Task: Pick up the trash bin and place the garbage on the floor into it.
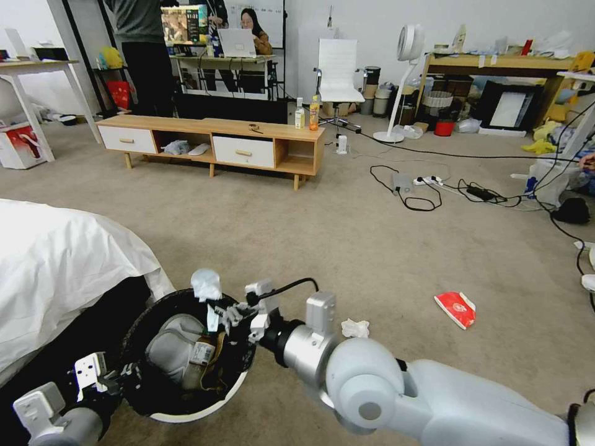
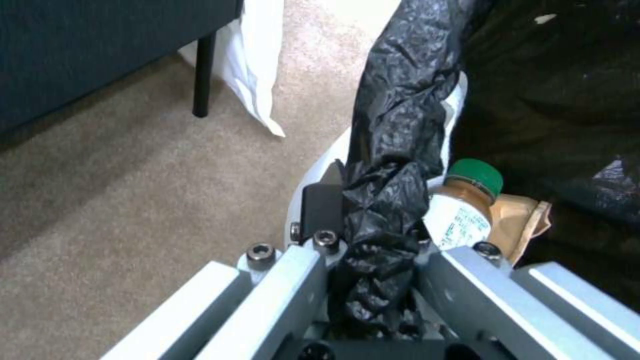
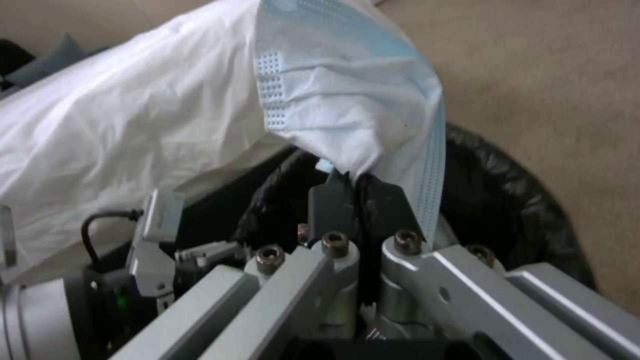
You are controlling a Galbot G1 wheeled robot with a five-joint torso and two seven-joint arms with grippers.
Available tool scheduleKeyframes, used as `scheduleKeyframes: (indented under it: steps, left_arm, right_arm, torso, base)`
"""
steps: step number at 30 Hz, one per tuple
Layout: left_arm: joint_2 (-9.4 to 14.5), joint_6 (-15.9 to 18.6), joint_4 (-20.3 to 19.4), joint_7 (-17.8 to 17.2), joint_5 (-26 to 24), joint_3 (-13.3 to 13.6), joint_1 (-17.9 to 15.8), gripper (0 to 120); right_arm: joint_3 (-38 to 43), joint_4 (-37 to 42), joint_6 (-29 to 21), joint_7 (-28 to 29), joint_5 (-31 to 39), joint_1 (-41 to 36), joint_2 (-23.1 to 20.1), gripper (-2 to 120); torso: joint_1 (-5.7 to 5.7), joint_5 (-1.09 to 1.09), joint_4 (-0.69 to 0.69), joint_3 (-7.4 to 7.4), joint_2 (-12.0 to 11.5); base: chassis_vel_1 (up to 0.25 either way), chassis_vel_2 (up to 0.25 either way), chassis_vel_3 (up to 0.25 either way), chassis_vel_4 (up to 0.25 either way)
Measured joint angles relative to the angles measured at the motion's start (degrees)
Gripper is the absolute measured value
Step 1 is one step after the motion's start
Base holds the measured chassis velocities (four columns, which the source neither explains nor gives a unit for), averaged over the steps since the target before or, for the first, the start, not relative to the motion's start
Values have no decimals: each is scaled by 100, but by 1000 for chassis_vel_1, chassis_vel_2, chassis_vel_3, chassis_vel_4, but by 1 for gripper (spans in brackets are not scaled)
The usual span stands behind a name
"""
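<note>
Right wrist view: right gripper (image 3: 357,192) jaws pinch pleated mask (image 3: 347,100); left gripper (image 2: 373,210) jaws clamp crinkled bin (image 2: 313,170) rim.

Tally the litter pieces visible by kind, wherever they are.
Face mask (right gripper): 1
Green-capped bottle (trash bin): 1
Brown paper bag (trash bin): 1
White tissue (floor): 1
Red packet (floor): 1
Grey padded piece (trash bin): 1
Total: 6

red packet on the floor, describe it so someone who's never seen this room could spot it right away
Start at the trash bin beside the white-sheeted bed, held at its rim by the left gripper, with the right gripper above it pinching a face mask. Look across the carpet to the robot's right, past a crumpled white tissue. The red packet lies flat there, the only red litter on open carpet.
</note>
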Motion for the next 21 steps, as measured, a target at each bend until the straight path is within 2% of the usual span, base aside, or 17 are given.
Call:
scheduleKeyframes:
  steps: [21]
  left_arm:
    - [-27,0,-30,-2,-7,24,-9,1]
  right_arm:
    - [-439,-735,-316,295,37,23,599,0]
  torso:
    - [0,0,0,0,0]
  base:
    - [0,0,0,0]
